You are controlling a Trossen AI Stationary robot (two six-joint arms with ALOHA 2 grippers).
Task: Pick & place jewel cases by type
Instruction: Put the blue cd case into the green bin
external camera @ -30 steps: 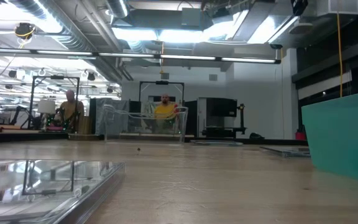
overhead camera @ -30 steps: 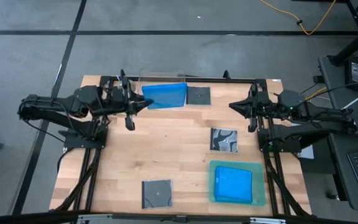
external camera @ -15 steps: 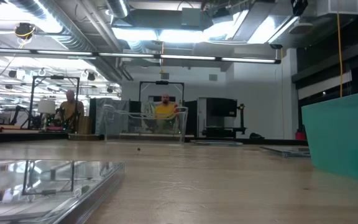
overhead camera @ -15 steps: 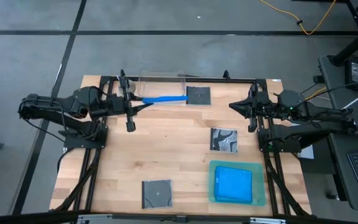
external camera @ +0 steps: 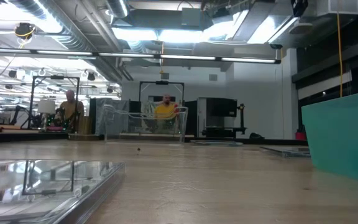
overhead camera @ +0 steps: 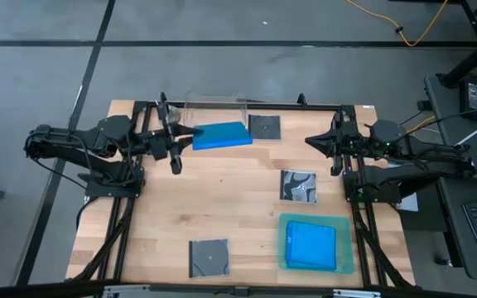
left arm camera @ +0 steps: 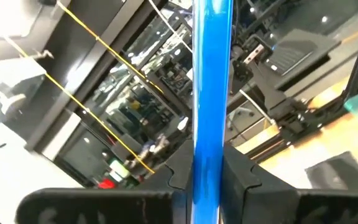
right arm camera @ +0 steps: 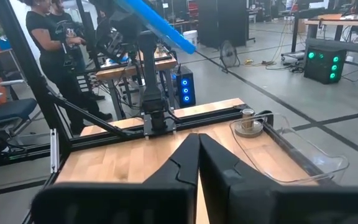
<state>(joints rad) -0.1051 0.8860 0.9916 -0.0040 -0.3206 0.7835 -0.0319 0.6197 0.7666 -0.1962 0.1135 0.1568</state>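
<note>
My left gripper (overhead camera: 190,137), at the table's far left, is shut on a bright blue jewel case (overhead camera: 222,135) held in the air just in front of the clear tub (overhead camera: 215,110). In the left wrist view the case (left arm camera: 209,74) shows nearly edge-on. My right gripper (overhead camera: 310,141) hangs shut at the far right with nothing in it. A dark square case (overhead camera: 264,127) lies flat beside the tub, a black-and-white patterned one (overhead camera: 299,185) lies right of centre, and another dark one (overhead camera: 209,257) lies near the front edge. A second blue case (overhead camera: 311,245) lies in the green tray (overhead camera: 346,263). My left gripper pinches the blue case's left end (left arm camera: 207,177) between its two fingers (left arm camera: 241,186), one on each flat face. The fingers come in level from the table's left and lie along the case. The case sticks out toward the right, lifted clear and rolled onto a slant.
The clear tub (right arm camera: 291,146) stands at the far edge, left of centre. The green tray (external camera: 347,137) sits at the near right corner. Bare wood lies in the middle and at the near left. People stand in the room beyond the table.
My left gripper has rolled about its own pointing line while staying in place. The blue case turned with it: from a slant the other way, through edge-on to the overhead camera, to its present slant. My right arm has kept still.
</note>
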